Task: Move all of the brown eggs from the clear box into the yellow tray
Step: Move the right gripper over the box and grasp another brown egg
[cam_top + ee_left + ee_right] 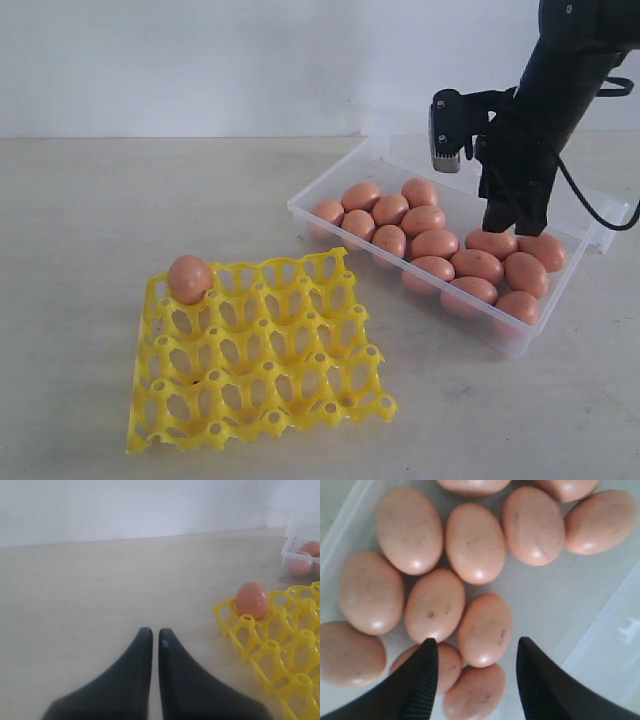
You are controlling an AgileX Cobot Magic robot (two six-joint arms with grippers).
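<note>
My right gripper [476, 645] hangs spread and empty over smooth brown oval eggs [440, 245] crowding the clear plastic box [300, 210]. My left gripper [152, 632], closed on nothing, sits near the yellow open-work plastic tray [260, 400], which cups one egg [189, 278].

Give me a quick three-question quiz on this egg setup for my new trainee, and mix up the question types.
1. True or false: the yellow tray is full.
2. The right gripper, jaws open, hangs over: A the tray, B the clear box, C neither.
3. Fill in: the left gripper has its jaws ____.
Key: 1 false, only one brown egg sits in it, at one corner. 2 B. 3 shut.
</note>
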